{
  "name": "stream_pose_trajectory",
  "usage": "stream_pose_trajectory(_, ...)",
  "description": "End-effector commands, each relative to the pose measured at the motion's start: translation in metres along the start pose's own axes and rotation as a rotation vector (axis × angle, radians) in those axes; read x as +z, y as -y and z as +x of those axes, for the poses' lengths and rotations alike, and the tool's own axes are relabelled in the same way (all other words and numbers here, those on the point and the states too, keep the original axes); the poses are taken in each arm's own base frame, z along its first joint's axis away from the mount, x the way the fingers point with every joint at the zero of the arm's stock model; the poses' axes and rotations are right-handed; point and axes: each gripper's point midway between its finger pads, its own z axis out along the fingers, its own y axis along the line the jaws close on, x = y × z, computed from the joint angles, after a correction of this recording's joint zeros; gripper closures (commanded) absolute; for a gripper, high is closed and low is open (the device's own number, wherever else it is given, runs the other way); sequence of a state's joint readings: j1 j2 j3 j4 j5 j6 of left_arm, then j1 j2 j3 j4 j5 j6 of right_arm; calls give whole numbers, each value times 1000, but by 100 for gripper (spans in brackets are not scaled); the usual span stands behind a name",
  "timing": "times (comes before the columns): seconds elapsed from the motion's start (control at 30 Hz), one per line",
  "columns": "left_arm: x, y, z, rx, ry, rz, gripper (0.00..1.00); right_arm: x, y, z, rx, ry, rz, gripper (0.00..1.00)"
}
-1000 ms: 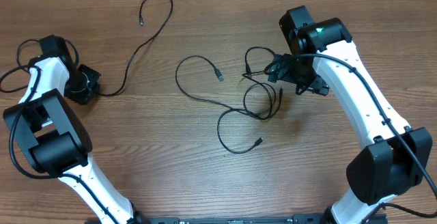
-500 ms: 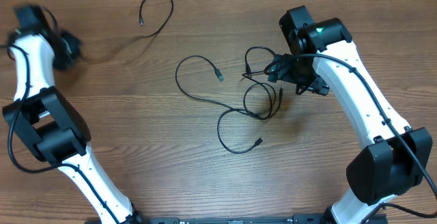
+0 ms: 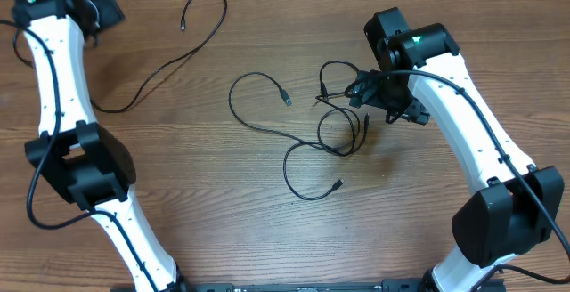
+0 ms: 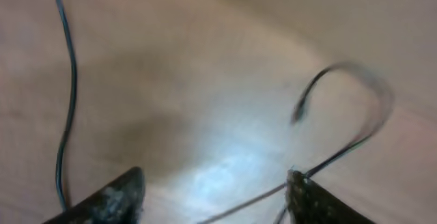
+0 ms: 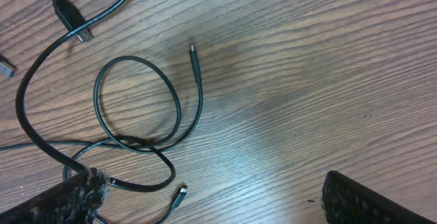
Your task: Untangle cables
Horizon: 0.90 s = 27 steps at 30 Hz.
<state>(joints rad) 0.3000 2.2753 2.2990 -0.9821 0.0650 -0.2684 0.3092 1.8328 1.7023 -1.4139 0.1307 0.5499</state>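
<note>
Tangled cables [image 3: 341, 150] lie just right of centre. One loose strand [image 3: 223, 12] lies apart at 11 o'clock. The right gripper [image 5: 212, 190] hovers over the tangle, jaws wide. The left arm [image 3: 58, 69] is stretched toward 11 o'clock, and the left gripper [image 4: 215, 183] has wide jaws too.

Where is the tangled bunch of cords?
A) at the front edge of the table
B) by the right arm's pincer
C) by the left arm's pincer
B: the tangled cords lie just beside the right pincer, far from the left pincer in the corner.
</note>
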Motion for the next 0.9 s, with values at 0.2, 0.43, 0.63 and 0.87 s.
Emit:
stream_pose_trajectory(0.2,9,-50,97,-378,-349,-227,7,-15,0,-6,7,47,-25,0)
stream_pose_trajectory(0.43,29,-48,151,-733,-514,-243,0,-15,0,-6,7,47,-25,0)
stream_pose_trajectory(0.63,53,-50,161,-798,-519,-176,0,-15,0,-6,7,47,-25,0)
stream_pose_trajectory(0.87,65,-55,168,-797,-502,-182,22,-16,-1,-8,8,54,-30,0)
